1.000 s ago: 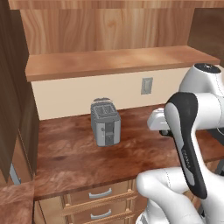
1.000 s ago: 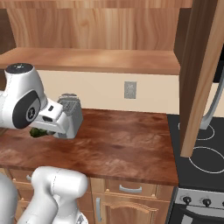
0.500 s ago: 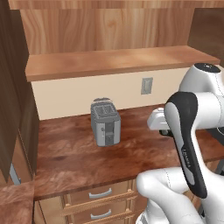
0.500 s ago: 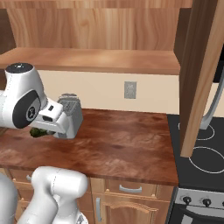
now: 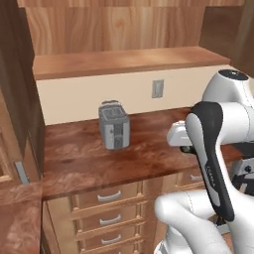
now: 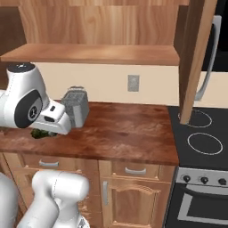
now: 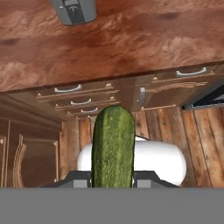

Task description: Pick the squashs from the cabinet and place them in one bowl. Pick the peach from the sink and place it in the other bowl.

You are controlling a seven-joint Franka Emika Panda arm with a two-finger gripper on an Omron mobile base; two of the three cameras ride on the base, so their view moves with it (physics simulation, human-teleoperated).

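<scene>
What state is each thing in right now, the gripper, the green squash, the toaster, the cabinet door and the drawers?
gripper: shut on the green squash.
green squash: held, sticking out between the fingers.
toaster: upright on the counter, slots empty.
cabinet door: swung open.
drawers: closed.

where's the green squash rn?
The green squash is held in the shut jaws, at the bottom centre of the hand view. In the right base view it peeks out under the arm, left of the toaster.
</scene>
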